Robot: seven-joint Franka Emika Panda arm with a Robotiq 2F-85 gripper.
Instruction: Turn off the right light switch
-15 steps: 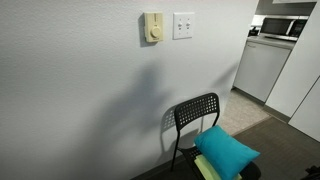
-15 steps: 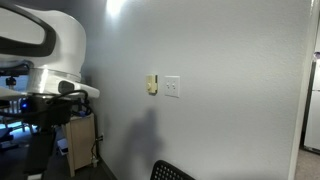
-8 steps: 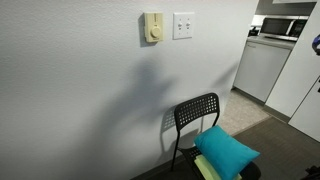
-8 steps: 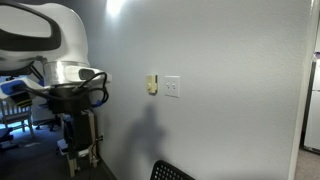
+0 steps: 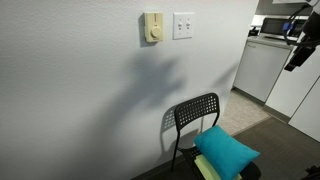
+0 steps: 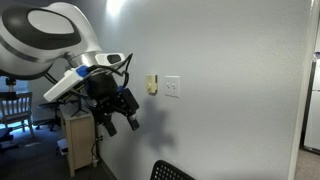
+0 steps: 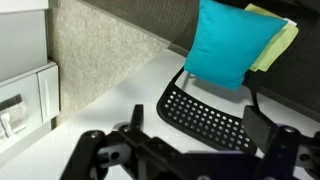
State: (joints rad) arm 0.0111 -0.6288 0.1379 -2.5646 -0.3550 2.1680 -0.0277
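The white light switch plate [image 5: 183, 25] hangs on the grey wall, just right of a cream-yellow plate with a round knob [image 5: 153, 28]. Both also show in an exterior view, the white plate [image 6: 172, 87] and the cream plate [image 6: 152, 84]. My gripper [image 6: 122, 122] hangs in the air left of and a little below the plates, well off the wall. In an exterior view only part of it [image 5: 298, 45] shows at the right edge. In the wrist view its fingers [image 7: 200, 135] stand wide apart and empty. The switch is out of the wrist view.
A black perforated chair [image 5: 195, 115] with a teal cushion [image 5: 227, 150] stands against the wall below the switches; both show in the wrist view [image 7: 205, 115]. White cabinets [image 5: 262, 65] and a microwave [image 5: 285, 28] stand at the right. A wooden stand [image 6: 80, 140] is by the arm.
The arm has swung from the left toward the wall and the plates, and the gripper has tilted. It has come into sight at the right edge of an exterior view.
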